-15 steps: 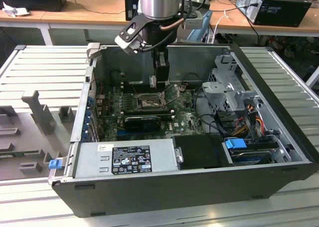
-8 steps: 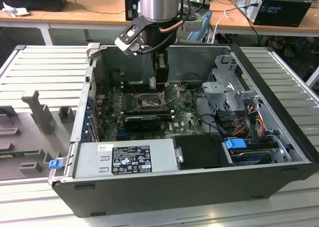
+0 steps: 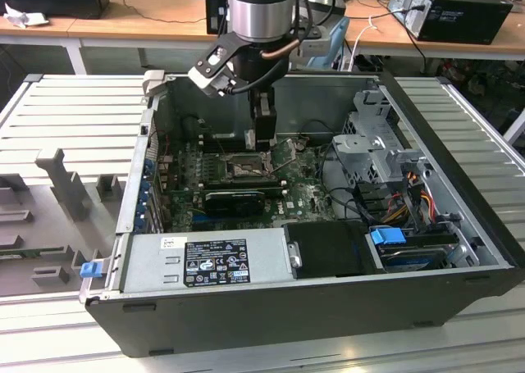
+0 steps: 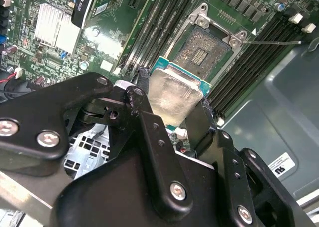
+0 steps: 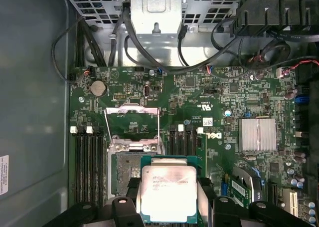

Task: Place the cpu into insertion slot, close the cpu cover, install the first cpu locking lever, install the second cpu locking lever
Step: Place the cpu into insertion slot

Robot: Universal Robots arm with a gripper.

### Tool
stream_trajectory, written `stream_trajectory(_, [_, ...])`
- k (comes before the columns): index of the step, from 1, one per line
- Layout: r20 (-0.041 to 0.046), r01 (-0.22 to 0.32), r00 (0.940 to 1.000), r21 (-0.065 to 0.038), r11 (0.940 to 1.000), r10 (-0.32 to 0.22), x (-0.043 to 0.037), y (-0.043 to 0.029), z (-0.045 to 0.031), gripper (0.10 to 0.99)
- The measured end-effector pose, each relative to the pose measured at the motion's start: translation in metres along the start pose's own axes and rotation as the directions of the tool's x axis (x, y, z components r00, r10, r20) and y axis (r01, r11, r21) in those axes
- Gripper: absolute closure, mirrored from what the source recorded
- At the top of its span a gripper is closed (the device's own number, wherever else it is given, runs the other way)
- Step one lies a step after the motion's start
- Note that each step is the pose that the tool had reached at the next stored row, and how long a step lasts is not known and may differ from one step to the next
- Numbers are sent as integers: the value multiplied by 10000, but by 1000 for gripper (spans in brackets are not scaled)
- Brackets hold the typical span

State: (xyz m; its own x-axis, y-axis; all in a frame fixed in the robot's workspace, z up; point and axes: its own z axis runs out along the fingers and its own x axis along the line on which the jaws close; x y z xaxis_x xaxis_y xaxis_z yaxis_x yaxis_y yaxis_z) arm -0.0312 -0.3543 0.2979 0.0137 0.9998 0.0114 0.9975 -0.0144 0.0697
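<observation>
My gripper (image 3: 262,142) hangs inside the open computer case, shut on the cpu (image 5: 168,192). The cpu is a square chip with a dull silver top and a green edge, pinched between the two black fingers (image 4: 141,82) in both wrist views. The cpu (image 4: 172,95) hovers level, just beside and above the insertion slot (image 5: 123,172), partly overlapping one side of it. The insertion slot (image 4: 202,50) shows its dark pin field uncovered. The cpu cover (image 5: 132,112) stands swung open off the socket. A thin locking lever (image 4: 274,42) sticks out sideways, unlatched.
The motherboard (image 3: 299,188) lies on the case floor. Long black memory slots (image 5: 89,157) flank the socket. A black card (image 3: 234,199), a silver heatsink (image 5: 257,134), the power supply (image 3: 213,262) and a metal drive cage (image 3: 377,143) with cables surround it.
</observation>
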Motion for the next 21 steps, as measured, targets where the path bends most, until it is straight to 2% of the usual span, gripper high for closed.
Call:
stream_trajectory(5, [0,1,10000,4,10000,-1,0,-5,30,549])
stream_trajectory(11, [2,9,10000,26,10000,-9,9,-19,139,549])
stream_trajectory(15, [-17,198,9998,27,9998,-198,9,-53,227,549])
stream_trajectory(21, [-16,199,9998,28,9998,-199,8,-59,274,549])
